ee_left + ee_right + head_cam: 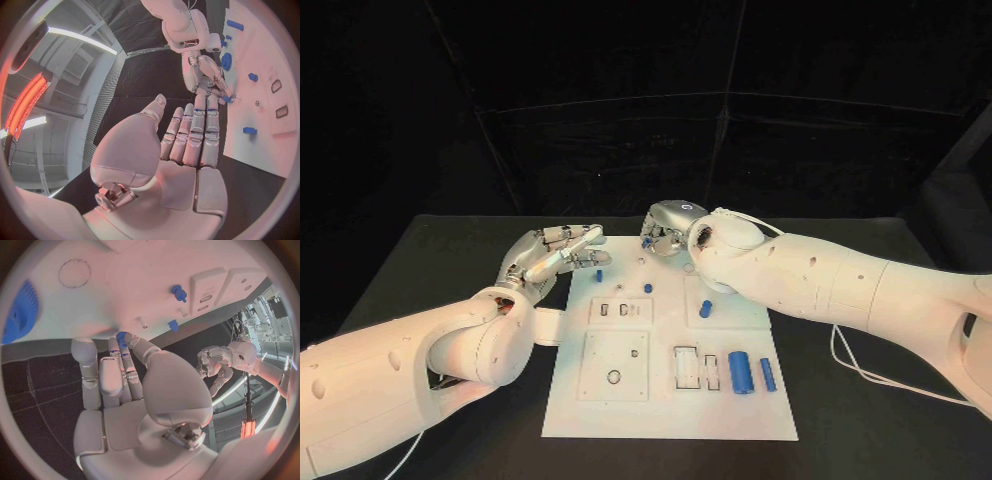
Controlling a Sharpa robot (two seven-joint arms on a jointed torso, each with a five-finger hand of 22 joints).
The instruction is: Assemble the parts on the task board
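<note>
At the far edge of the task board (668,420), my right hand (672,232) pinches a small blue gear (122,335) (fingertips only). My left hand (557,252) hovers beside, fingers straight, holding nothing.

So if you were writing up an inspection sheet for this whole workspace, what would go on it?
Surface: black table carrying the white rectangular task board.
Job's things: thick blue cylinder and thin blue cylinder lie side by side on the board's near right; short blue peg lies further back.
Clutter: nothing seen.
Robot hands: left robot hand open, fingers straight, by the board's far left corner; right robot hand appears to pinch a small blue toothed part at the board's far edge.
Cables: thin white cable loops beside the right arm.
Surroundings: black curtain behind the table.
</note>
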